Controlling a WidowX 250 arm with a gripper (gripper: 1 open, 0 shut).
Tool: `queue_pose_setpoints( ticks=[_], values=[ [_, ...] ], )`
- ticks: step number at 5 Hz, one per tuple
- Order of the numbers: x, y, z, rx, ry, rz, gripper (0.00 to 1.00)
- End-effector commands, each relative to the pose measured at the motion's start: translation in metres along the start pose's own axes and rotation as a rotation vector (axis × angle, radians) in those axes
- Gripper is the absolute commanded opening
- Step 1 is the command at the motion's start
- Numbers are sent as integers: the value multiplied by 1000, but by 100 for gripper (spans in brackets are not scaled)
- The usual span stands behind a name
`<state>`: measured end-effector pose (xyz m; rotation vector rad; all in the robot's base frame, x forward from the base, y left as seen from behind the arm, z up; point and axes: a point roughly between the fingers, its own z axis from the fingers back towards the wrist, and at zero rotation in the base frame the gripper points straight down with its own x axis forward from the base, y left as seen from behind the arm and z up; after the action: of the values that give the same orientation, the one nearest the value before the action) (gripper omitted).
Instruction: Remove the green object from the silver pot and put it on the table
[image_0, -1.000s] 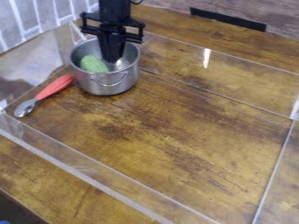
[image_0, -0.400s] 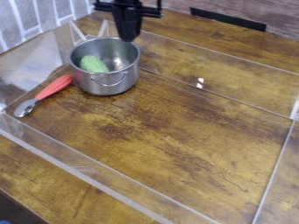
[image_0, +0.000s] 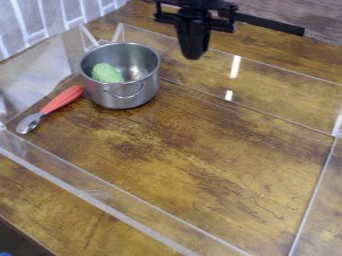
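The dark hand (image_0: 195, 52) hangs pointing down, its fingers closed

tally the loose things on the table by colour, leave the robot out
Silver: 1, the pot
Green: 1, the rounded lump, inside the pot
Red and silver: 1, the red-handled metal utensil, beside the pot
Total: 3
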<state>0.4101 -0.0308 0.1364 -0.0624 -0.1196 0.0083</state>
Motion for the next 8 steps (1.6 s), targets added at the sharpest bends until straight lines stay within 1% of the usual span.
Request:
queue_pose_setpoints(
  ticks=[1, 2, 4, 5, 6, 7, 8],
  values=[
    [4, -13, 26, -4, -74, 34, 0],
    [7, -16, 19, 6, -71, 87, 0],
    [19, -23, -17, -1, -56, -18, 0],
    [17, -23, -9, -12, -60, -34, 100],
    [15, -17, -3, -20, -60, -32, 100],
    [12, -15, -9, -19, -35, -37, 100],
    [9, -14, -20, -17, 3, -39, 100]
  ],
)
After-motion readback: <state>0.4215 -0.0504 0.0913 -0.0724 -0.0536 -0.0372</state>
